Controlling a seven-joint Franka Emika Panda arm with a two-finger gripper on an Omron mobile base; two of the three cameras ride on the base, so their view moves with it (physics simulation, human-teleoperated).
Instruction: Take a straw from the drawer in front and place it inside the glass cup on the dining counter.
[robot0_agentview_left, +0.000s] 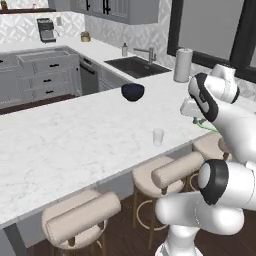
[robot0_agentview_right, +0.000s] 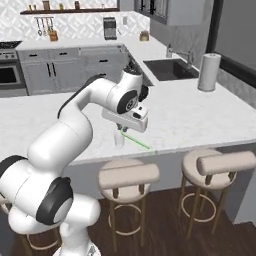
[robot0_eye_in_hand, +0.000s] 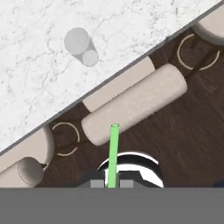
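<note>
Now I've got the straw (robot0_eye_in_hand: 113, 151) pinched in the gripper (robot0_eye_in_hand: 112, 183), pointing straight out from the jaws; cup (robot0_eye_in_hand: 81, 46) stands near counter (robot0_eye_in_hand: 35, 87) edge, ahead-left of tip.

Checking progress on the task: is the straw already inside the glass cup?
No, the straw is clamped in the gripper, apart from the glass cup.

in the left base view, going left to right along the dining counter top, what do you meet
black bowl → glass cup → white paper towel roll
</note>
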